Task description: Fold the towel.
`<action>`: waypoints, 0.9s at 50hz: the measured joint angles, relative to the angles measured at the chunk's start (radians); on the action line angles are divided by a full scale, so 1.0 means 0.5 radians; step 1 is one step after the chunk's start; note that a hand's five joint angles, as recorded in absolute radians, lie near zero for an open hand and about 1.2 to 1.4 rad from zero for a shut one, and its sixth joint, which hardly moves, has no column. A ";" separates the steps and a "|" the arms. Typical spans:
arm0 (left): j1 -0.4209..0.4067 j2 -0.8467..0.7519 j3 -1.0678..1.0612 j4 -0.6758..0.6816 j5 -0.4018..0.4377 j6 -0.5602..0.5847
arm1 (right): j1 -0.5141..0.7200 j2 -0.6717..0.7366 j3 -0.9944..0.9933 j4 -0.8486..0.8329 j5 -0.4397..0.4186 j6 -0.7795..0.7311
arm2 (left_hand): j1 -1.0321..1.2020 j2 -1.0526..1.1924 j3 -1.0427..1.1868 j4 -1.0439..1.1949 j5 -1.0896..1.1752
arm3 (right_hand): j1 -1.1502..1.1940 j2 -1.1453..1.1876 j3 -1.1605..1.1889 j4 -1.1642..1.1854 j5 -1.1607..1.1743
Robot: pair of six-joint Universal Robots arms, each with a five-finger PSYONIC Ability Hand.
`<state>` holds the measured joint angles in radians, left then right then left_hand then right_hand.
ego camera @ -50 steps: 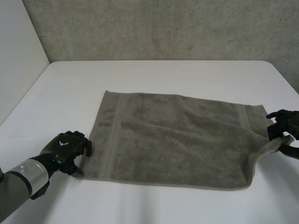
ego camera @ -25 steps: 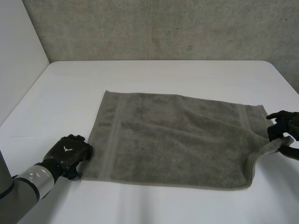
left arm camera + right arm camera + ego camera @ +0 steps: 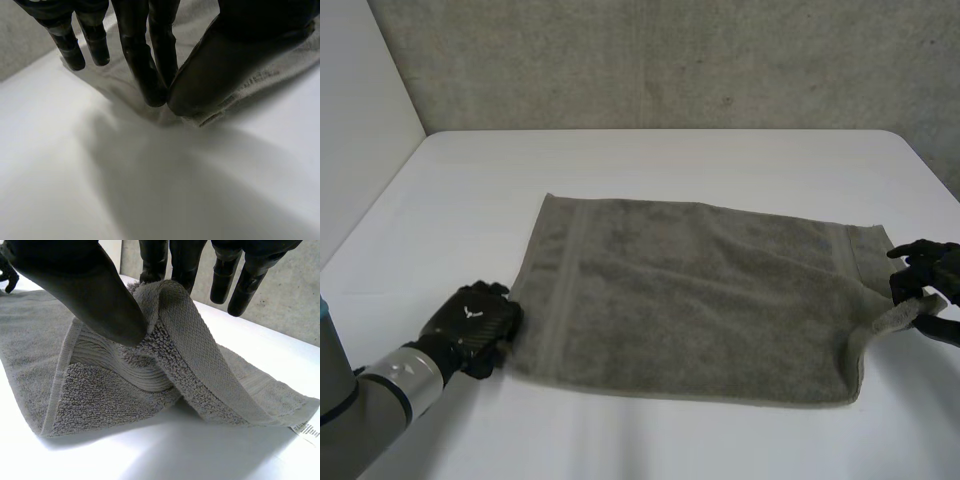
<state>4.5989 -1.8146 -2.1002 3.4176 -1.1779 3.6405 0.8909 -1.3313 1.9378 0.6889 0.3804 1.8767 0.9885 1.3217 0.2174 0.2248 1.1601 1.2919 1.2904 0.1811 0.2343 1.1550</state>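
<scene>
A grey-green towel (image 3: 700, 290) lies spread flat on the white table (image 3: 670, 160). My left hand (image 3: 470, 325) is at the towel's near left corner. In the left wrist view its thumb (image 3: 220, 65) meets its fingers (image 3: 150, 75), and the towel's corner (image 3: 260, 80) is pinched between them. My right hand (image 3: 925, 272) holds the near right corner a little above the table. In the right wrist view its thumb (image 3: 95, 295) presses a raised fold of the towel (image 3: 200, 365) against the fingers (image 3: 180, 260).
The table has bare room on all sides of the towel. A grey concrete wall (image 3: 670, 60) runs behind the table, and a white panel (image 3: 360, 120) stands at its far left. The right hand is close to the table's right edge.
My left hand has stayed at the towel's near left corner and its fingers have closed on it. The right hand has kept its hold and barely moved.
</scene>
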 measured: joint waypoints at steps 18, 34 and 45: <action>-0.093 0.157 0.072 -0.071 -0.038 -0.181 | -0.010 0.000 0.002 0.002 -0.003 0.002 | 0.000 0.000 0.000 0.000 0.000 | 0.000 0.000 0.000 0.000 0.000; -0.083 0.158 0.020 -0.300 -0.019 -0.143 | -0.016 0.001 0.010 0.000 -0.003 -0.007 | -1.384 -2.134 0.000 0.000 -2.205 | 0.000 0.000 0.000 0.000 0.000; 0.036 0.214 0.004 -0.424 -0.005 -0.052 | -0.016 0.003 0.013 0.000 -0.008 -0.008 | 0.567 0.007 0.000 0.000 -0.019 | 0.000 0.000 0.000 0.000 0.000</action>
<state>4.6168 -1.7075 -2.0984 3.2056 -1.1805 3.6146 0.8830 -1.3299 1.9444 0.6887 0.3765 1.8729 1.2720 1.3250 0.2174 0.2248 1.1504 1.2919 1.2904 0.1810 0.2343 1.1551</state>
